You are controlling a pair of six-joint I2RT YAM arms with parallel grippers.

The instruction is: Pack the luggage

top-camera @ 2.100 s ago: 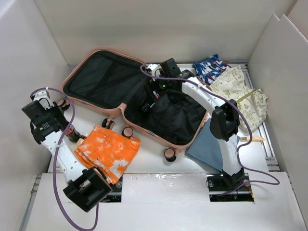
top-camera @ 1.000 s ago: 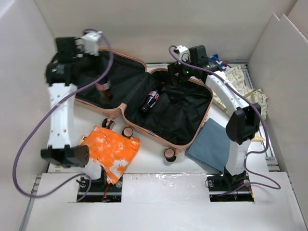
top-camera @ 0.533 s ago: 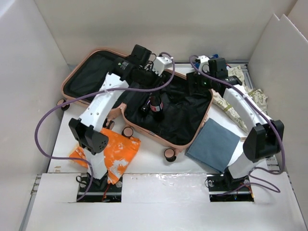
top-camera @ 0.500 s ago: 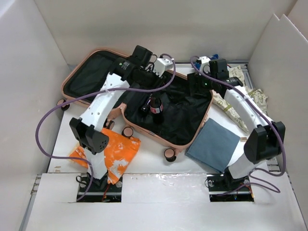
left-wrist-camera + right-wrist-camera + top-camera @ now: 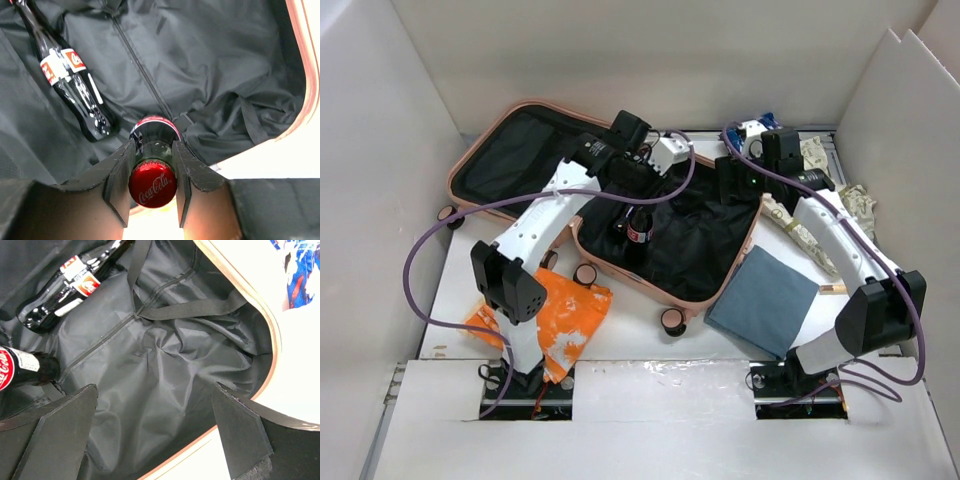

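Observation:
The luggage [image 5: 640, 290] lies open on the table, its black lining showing in both halves. My left gripper [image 5: 640, 195] [image 5: 153, 150] hangs over the right half, shut on the neck of a cola bottle [image 5: 152, 182] just under its red cap. The bottle points down at the lining; I cannot tell if it touches. A second cola bottle [image 5: 70, 75] [image 5: 70, 280] lies on the lining just beside it. My right gripper [image 5: 735, 182] [image 5: 154, 390] hovers over the far right corner of the same half, open, with nothing between its fingers.
An orange patterned cloth [image 5: 555, 310] lies left of the luggage's wheels. A folded grey-blue cloth [image 5: 765, 300] rests at its right front. A cream floral cloth [image 5: 820, 215] and a blue patterned one [image 5: 300, 275] sit at the back right. White walls enclose the table.
My left arm swung from the table's left, over the lid half, into the right half with the bottle. The right arm drew back to the far right corner, staying open.

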